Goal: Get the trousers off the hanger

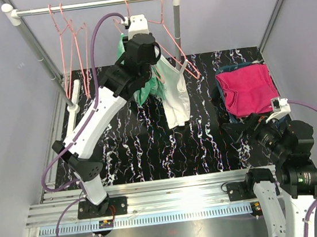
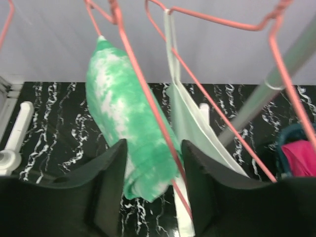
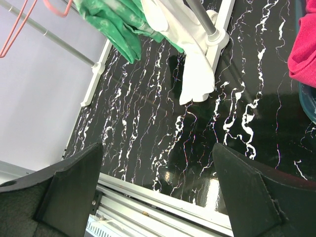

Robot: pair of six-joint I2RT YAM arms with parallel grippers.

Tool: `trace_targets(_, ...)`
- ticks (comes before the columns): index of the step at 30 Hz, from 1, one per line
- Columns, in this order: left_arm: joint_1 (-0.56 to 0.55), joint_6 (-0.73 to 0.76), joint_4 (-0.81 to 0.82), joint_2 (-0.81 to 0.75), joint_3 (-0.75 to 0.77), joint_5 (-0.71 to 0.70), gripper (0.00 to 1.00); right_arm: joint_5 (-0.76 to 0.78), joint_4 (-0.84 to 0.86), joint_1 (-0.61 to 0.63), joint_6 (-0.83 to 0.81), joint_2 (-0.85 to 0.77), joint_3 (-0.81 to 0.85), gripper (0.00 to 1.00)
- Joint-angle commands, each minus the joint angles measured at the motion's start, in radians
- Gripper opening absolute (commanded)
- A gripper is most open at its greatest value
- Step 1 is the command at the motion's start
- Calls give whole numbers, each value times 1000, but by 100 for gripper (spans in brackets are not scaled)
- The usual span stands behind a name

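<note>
Two black fingers of the left gripper [image 2: 153, 192] straddle the green-and-white mottled trousers [image 2: 126, 118] on the pink wire hanger [image 2: 148, 98], jaws apart; right gripper [image 3: 158, 192] spread, idle.

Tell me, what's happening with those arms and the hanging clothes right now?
Left tool open around green trousers, still on pink hanger. Right tool open, empty, low. White garment hangs alongside.

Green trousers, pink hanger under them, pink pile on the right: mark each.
green trousers [image 2: 123, 123]: left wrist view, middle of the hanging bundle.
pink hanger [image 2: 148, 103]: left wrist view, wire crossing the green cloth.
pink clothes pile [image 1: 248, 87]: top external view, centre of the top garment.
</note>
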Motion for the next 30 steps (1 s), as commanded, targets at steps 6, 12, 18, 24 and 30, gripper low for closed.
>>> trace_targets(6, 80, -10, 60, -26, -60, 43, 41, -1, -4, 4, -48, 7, 45, 99)
trace_targets(12, 108, -4, 90, -49, -114, 91, 19, 7, -12, 4, -56, 10, 47, 100)
trace_targets(18, 108, -3, 80, -93, -114, 81, 0, 7, -7, 4, -50, 8, 42, 99)
trace_targets(24, 114, 51, 138, -173, -121, 182, 0, -5, 5, 4, -37, 8, 40, 99)
trace_targets(30, 146, 63, 160, -191, -94, 268, 0, -19, 19, 2, -25, -2, 37, 100)
